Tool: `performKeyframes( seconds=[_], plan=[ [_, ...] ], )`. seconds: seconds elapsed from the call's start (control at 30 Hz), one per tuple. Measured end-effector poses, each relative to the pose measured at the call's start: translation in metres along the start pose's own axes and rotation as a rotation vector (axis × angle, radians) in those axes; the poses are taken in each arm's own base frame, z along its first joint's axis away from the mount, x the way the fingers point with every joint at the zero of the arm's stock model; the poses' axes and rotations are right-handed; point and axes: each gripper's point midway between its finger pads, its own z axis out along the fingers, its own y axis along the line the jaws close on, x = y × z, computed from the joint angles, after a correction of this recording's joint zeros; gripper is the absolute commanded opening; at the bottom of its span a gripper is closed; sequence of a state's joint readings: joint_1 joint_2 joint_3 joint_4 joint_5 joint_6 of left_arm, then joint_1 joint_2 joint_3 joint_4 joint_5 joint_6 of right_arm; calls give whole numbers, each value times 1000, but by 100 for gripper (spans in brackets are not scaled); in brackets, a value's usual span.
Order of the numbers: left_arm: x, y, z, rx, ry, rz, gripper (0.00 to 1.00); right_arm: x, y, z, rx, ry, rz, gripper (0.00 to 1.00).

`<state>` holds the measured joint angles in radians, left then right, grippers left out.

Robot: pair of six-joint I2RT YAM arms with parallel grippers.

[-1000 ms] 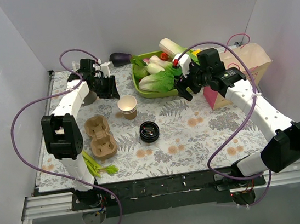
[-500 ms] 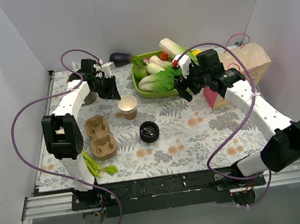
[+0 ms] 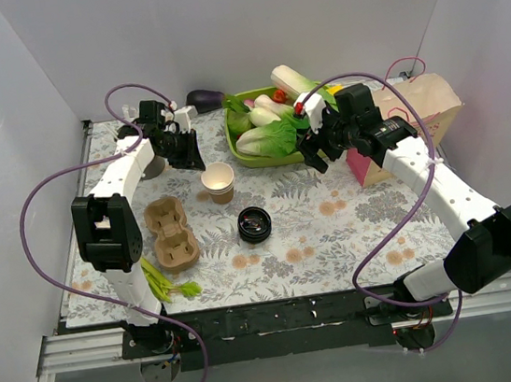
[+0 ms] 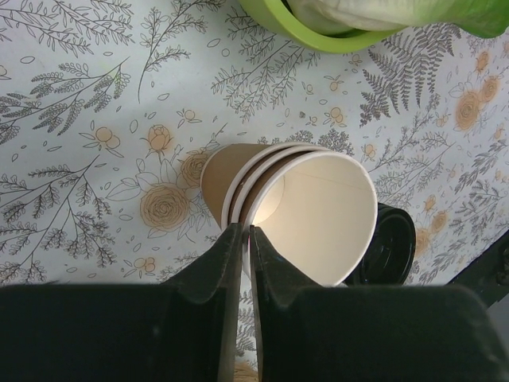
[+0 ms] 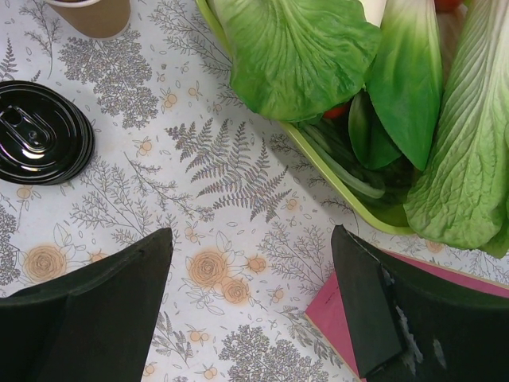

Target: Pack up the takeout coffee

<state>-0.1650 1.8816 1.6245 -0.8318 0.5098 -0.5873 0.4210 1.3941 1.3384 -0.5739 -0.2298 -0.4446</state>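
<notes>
A stack of nested tan paper cups (image 3: 218, 182), pale cream inside, stands upright on the floral cloth; it also shows in the left wrist view (image 4: 294, 211). A stack of black lids (image 3: 254, 224) lies in front of it, seen in the left wrist view (image 4: 391, 245) and the right wrist view (image 5: 38, 142). My left gripper (image 3: 184, 149) is shut on the rim of the cups, just behind and left of the cups; in its own view (image 4: 246, 236) the fingertips sit over the cups' near rim. My right gripper (image 3: 313, 155) is open and empty above the cloth (image 5: 250, 239), beside the green tray.
A brown pulp cup tray (image 3: 169, 232) lies at the left. A green tray (image 3: 243, 153) of bok choy stands at the back. A pink box (image 3: 364, 167) and paper bag (image 3: 427, 98) are at the right. An eggplant (image 3: 205, 97) and a grey cup (image 3: 151, 167) sit at the back left.
My left gripper has closed on the rim of the cups. The cups, the lids and the right arm have not moved.
</notes>
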Motion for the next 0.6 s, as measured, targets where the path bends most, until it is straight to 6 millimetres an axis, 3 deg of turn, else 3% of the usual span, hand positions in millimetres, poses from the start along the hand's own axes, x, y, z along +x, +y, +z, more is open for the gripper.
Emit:
performKeyframes(
  seconds=[0.33, 0.53, 0.6],
  plan=[
    [1, 0, 1, -1, 5, 0, 11, 2, 1, 1, -1, 5, 1, 88],
    [3, 1, 3, -1, 11, -2, 8, 3, 0, 1, 1, 7, 1, 88],
    [3, 2, 3, -1, 11, -2, 3, 3, 0, 1, 1, 7, 1, 88]
  ],
)
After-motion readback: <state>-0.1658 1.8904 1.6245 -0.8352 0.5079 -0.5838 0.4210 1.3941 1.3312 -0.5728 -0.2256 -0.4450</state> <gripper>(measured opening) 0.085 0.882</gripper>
